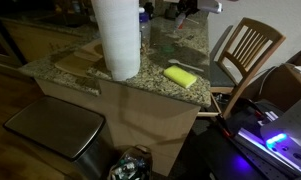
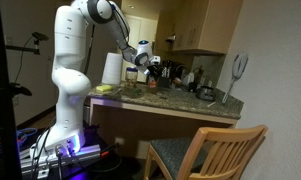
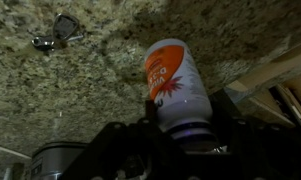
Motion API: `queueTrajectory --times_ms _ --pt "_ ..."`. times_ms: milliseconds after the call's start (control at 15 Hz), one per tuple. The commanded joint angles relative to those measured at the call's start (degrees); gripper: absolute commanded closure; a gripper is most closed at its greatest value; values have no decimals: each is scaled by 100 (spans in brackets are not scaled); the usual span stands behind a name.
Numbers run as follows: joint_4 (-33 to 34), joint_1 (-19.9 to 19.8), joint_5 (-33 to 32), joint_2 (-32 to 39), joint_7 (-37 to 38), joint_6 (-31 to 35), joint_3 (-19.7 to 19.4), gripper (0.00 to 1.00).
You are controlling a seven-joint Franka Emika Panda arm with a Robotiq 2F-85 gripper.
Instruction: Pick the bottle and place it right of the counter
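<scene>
one task item: a small white cylindrical bottle with an orange label and dark cap (image 3: 175, 85), in the claw's hold above the speckled grey-brown granite counter (image 3: 70, 90); i cannot tell whether it touches the top.
claw: the dark robotiq claw (image 3: 183, 132) looks closed on the bottle's capped end, a finger on either side; the contact itself is in shadow.
handling: likely light, stiff plastic; smooth and round, so it may pivot or slip.
best hold: mid-body, across the cylinder, would be steadier than the cap end.
fragility: probably low.
writing: the orange label carries pale marks too blurred to read; no brand is legible.
nearby: big white paper towel roll (image 1: 117, 35), flat yellow sponge (image 1: 179, 76), wooden slat-back chair (image 1: 245, 50).
</scene>
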Motion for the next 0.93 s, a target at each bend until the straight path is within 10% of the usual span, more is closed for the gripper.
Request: queueTrajectory --times_ms 0,67,133,867 --pt "5 19 0 40 0 7 -9 44" --pt "4 27 0 23 1 7 -18 44" --pt "-1 126 -47 -23 51 0 -130 69" --pt "-831 726 -758 737 230 2031 -556 69"
